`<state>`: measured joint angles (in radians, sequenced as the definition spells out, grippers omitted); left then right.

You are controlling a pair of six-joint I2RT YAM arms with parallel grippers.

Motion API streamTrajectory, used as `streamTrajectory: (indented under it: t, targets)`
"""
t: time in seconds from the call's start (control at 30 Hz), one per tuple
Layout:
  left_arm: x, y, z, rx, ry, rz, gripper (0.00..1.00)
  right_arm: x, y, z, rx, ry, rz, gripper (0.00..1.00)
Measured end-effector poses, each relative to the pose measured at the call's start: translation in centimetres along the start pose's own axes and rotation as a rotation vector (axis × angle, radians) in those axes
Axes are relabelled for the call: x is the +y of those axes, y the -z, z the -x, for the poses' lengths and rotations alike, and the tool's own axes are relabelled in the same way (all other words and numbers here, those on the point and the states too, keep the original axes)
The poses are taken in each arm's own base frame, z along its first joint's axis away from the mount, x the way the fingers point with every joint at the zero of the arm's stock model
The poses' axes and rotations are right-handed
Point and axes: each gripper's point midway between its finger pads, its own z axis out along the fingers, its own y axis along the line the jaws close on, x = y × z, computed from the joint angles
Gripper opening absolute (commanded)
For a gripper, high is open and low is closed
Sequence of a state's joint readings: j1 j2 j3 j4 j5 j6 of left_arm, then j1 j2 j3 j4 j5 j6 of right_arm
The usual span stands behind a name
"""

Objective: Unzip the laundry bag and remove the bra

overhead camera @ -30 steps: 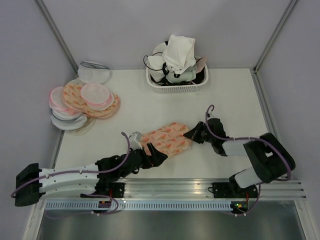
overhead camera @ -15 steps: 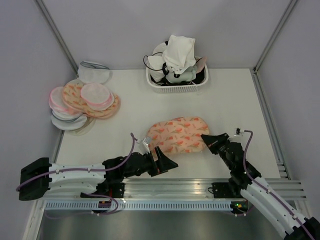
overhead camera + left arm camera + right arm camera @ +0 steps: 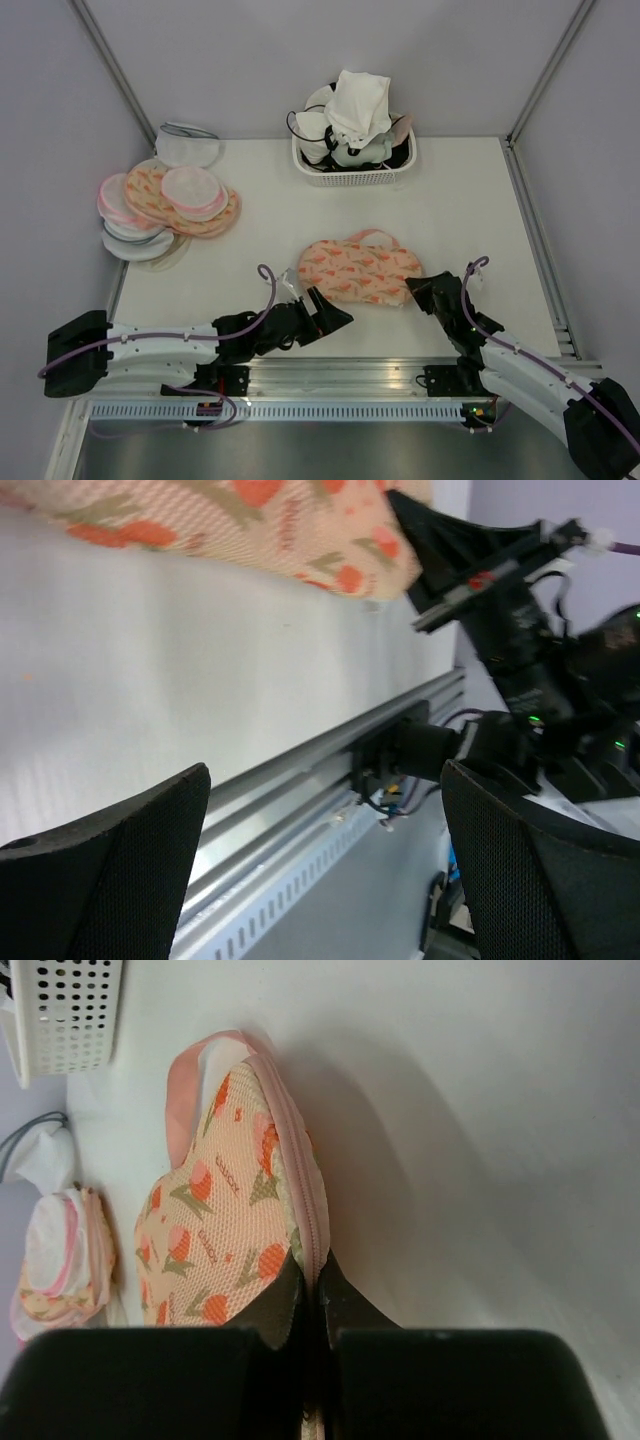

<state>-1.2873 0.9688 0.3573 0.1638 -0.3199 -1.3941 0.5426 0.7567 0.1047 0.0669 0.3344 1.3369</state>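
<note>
The peach laundry bag [image 3: 360, 270] with orange print and pink zip edging lies on the white table in front of the arms. In the right wrist view the bag [image 3: 215, 1230] is seen at a slant. My right gripper [image 3: 418, 290] is shut on the bag's pink zip edge [image 3: 312, 1230] at its right end. My left gripper [image 3: 335, 318] is open and empty, just off the bag's left front, touching nothing. In the left wrist view the bag [image 3: 250, 520] lies along the top edge. The bra is hidden.
A white basket [image 3: 352, 172] of white and dark garments stands at the back centre. A pile of similar peach and white-pink pouches [image 3: 165, 205] lies at the left. The metal rail [image 3: 350, 375] runs along the table's near edge.
The left gripper stayed open and shifted slightly right. The right gripper pulled the bag's right end rightward and toward the front; the bag flattened and shifted right.
</note>
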Motion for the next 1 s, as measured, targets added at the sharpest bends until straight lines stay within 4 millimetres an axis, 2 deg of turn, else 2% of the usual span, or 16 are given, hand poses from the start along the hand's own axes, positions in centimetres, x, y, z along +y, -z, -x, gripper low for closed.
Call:
streamTrajectory:
  t: [0.13,0.23,0.33,0.47,0.6,0.8,1.0]
  targets:
    - [3.8,-1.7,-1.2,0.014,-0.001,0.106,1.00,1.1,0.1,-0.3,0.010,-0.073,0.047,0.00]
    - [5.4,-2.7,-1.8,0.013,0.012,0.147,1.00,2.3,0.3,-0.8,0.046,-0.120,0.088,0.00]
    - [5.0,-3.3,-1.6,-0.008,0.037,0.130,1.00,2.5,0.2,-2.3,0.123,-0.130,0.092,0.00]
    - [3.5,-3.7,-0.8,-0.047,0.064,0.079,1.00,2.1,0.4,-4.4,0.229,-0.110,0.065,0.01]
    - [1.9,-3.7,-0.2,-0.078,0.083,0.039,1.00,3.2,1.1,-4.9,0.270,-0.094,0.111,0.00]
    - [2.1,-3.9,0.1,-0.103,0.103,0.047,1.00,6.6,2.1,-5.8,0.354,-0.058,0.215,0.00]
    - [2.7,-4.2,0.2,-0.118,0.115,0.070,0.97,7.6,3.2,-7.4,0.444,0.016,0.257,0.01]
